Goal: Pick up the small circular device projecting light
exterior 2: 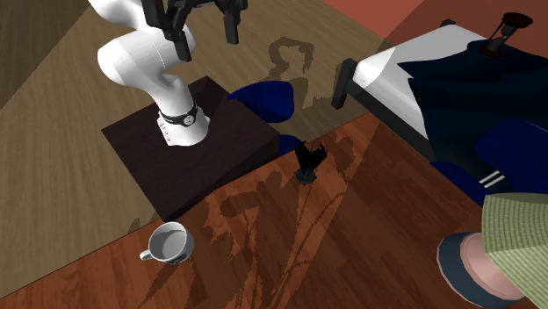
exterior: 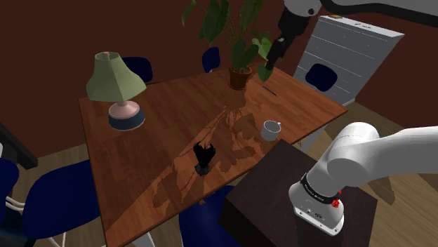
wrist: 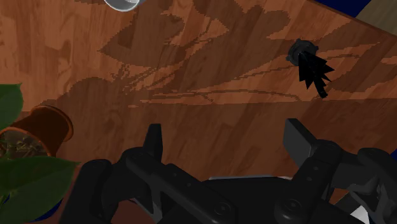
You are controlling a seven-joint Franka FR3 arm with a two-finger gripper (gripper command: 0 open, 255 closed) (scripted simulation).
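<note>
A table lamp with a green shade, a pink stem and a round blue base stands at the far left corner of the wooden table. Its shade and base also show in the second exterior view as the lamp. My gripper hangs open high above the table's far right, beside the potted plant, well away from the lamp. Both black fingers stand apart with nothing between them on the gripper and the gripper.
A small black spiky object stands near the table's front. There is also a white mug, a potted plant, blue chairs, a dark stand and a bed.
</note>
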